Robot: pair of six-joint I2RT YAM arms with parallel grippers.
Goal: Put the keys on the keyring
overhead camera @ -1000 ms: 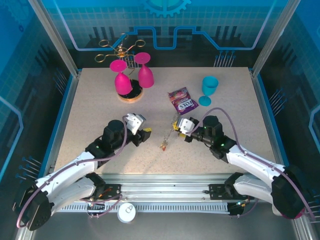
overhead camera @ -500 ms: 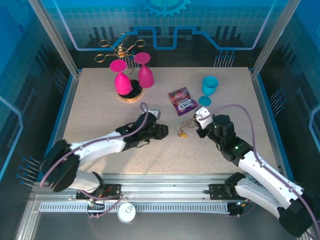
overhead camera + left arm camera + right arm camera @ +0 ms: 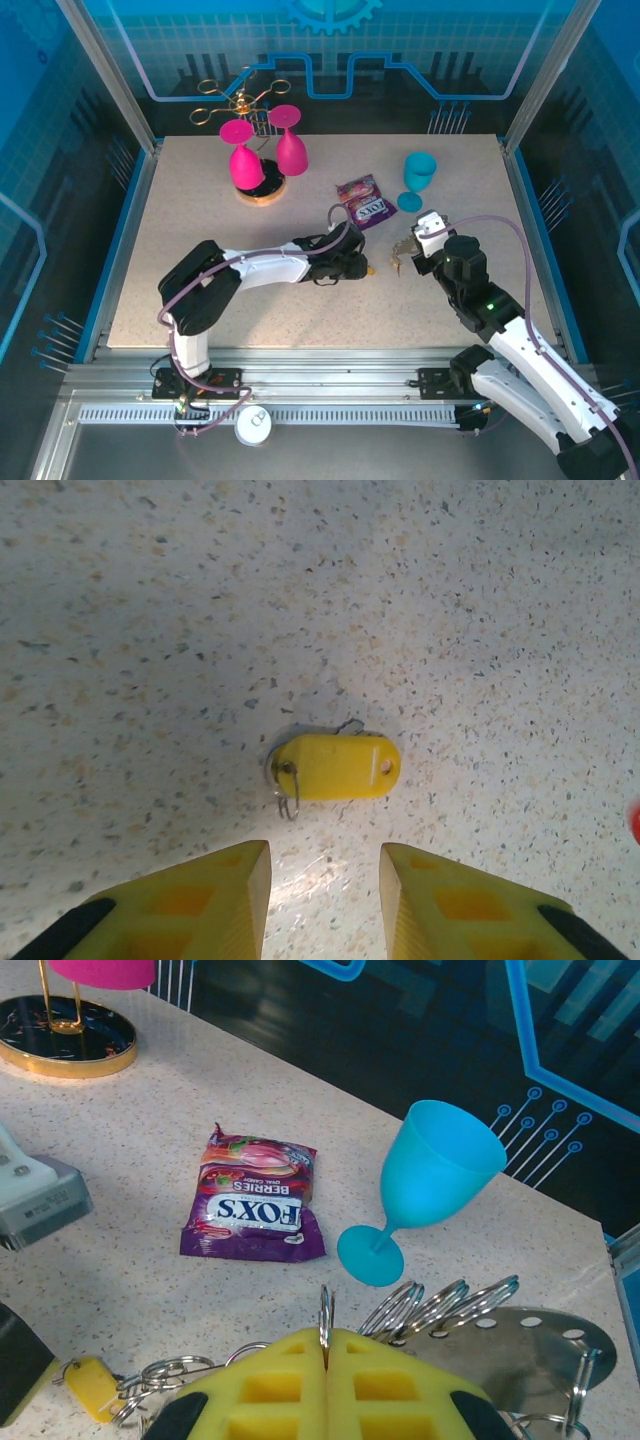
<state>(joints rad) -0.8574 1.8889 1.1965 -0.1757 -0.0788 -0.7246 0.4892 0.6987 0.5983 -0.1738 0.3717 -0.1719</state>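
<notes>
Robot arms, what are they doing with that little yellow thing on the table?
They are working on a keyring. The left claw hovers open over a yellow key tag lying flat on the speckled table, not gripping it yet. The right claw is shut on a thin ring of the keyring, close by the tag.

So the right gripper has its yellow fingers pressed flat together, and a thin ring of the keyring pokes up out of the seam. It looks clamped, but I can't see the contact. More rings fan out to the right over a perforated metal disc. A yellow-tagged key sits lower left. Behind them, a purple candy packet lies flat, with a blue goblet upright just beside it.
</notes>
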